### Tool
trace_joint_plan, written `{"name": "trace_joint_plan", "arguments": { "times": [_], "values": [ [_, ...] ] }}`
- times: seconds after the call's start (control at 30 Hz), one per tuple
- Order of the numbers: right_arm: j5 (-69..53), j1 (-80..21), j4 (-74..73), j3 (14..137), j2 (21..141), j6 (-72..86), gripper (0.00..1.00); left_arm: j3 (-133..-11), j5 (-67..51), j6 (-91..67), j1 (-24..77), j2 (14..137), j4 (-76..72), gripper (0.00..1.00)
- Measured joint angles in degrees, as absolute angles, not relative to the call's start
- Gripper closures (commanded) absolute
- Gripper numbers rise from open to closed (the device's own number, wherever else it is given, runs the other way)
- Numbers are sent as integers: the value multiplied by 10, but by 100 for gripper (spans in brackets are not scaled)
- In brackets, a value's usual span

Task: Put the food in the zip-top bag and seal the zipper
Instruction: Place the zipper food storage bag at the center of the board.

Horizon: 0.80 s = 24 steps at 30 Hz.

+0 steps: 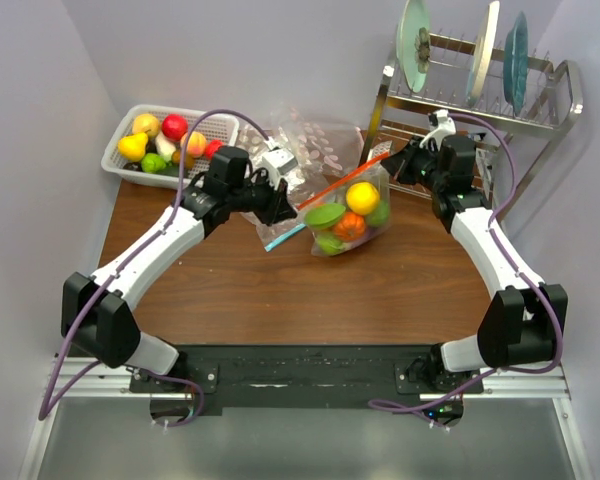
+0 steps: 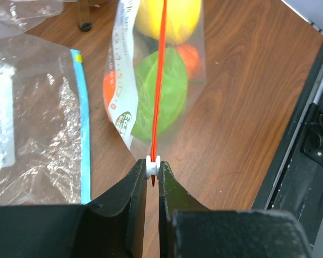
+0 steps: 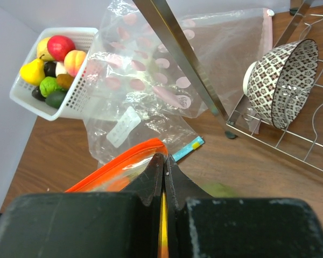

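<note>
In the wrist views, left fingers (image 2: pixel 133 185) pinch the slider (image 2: pixel 152 164) — right fingers (image 3: pixel 149 180) clamp the zipper (image 3: pixel 116 165).

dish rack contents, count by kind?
Plates: 3
Bowl: 1
Total: 4 in view

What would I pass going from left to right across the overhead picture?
The white basket → left claw → zip-top bag → dish rack.
</note>
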<state>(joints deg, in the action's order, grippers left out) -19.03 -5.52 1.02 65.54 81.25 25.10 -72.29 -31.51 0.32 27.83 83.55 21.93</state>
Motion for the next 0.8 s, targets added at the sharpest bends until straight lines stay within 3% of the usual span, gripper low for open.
{"name": "trace_joint_plan", "arguments": {
  "times": [0.03,0.1,0.17,0.23,0.33,0.5,0.53,0.6,0.7,0.8],
  "values": [
    [-194,-55,13,654,813,254,81,-723,-307,-2,278,835,219,100],
    [-198,-55,17,654,813,259,80,-723,-288,-12,278,832,221,100],
    [-205,-48,35,655,816,265,70,-723,-262,-23,276,829,227,100],
    [-212,-43,49,657,823,274,52,-723,-230,-35,270,827,233,100],
    [-227,-39,58,669,845,283,37,-726,-181,-49,261,827,245,100],
    [-238,-40,56,670,847,284,30,-747,-96,-60,255,830,267,100],
    [-239,-40,55,670,845,284,27,-752,-84,-62,254,832,268,94],
    [-240,-40,51,669,833,284,25,-763,-58,-69,248,837,272,70],
    [-239,-41,45,657,798,285,21,-773,-28,-81,235,847,274,45],
    [-233,-41,27,645,757,285,14,-776,-5,-89,227,850,274,33]
  ]
}}
